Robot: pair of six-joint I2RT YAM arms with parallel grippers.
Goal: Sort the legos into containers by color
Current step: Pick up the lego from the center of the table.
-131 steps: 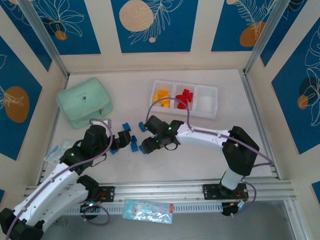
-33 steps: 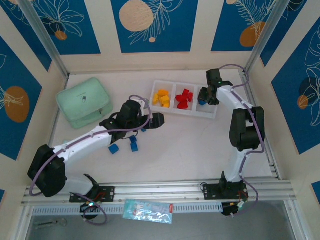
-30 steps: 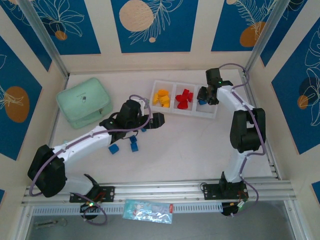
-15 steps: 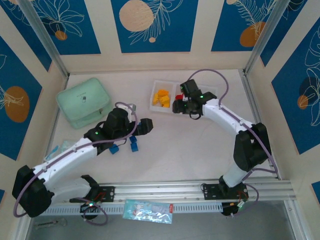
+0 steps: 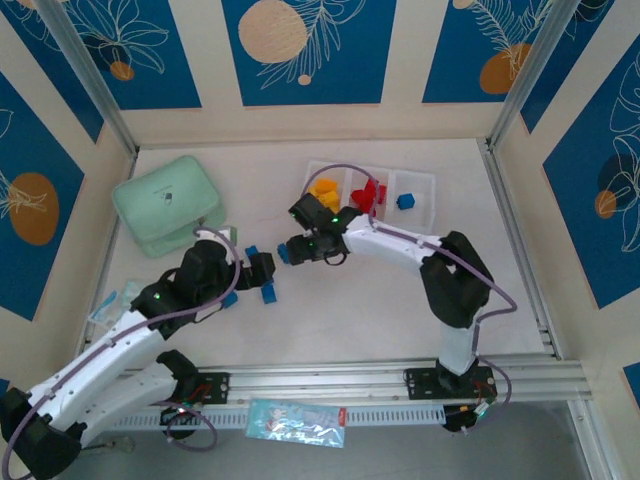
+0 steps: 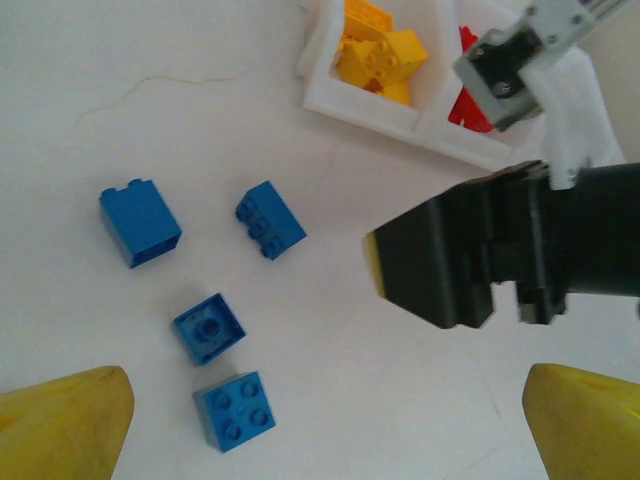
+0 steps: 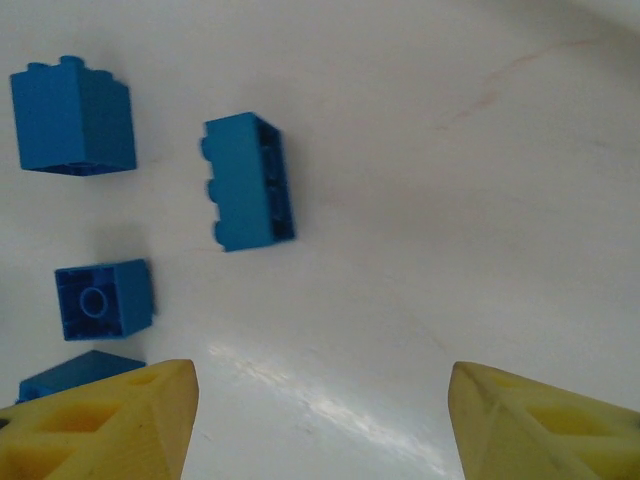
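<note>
Four blue legos [image 5: 252, 254] lie loose on the table [image 5: 350, 300], near its middle and off the tray's near left corner: a tall one [image 6: 140, 222], a long one [image 6: 270, 219] on its side, a small one [image 6: 209, 327] with its hollow underside up and a square one [image 6: 236, 410] studs-up. A fifth blue lego [image 5: 405, 201] sits alone in the right compartment of the tray [image 5: 418, 222], which stands by the table's far edge. The left compartment holds a heap of yellow-orange legos [image 5: 325, 187] and the middle one red legos [image 5: 367, 192]; neither heap can be counted. One mint-green box [image 5: 168, 202] sits toward the far left corner. The left gripper [image 6: 322, 430] hangs over the loose four, fingers wide apart; the right gripper [image 7: 320, 420] is just beside it, fingers also apart
</note>
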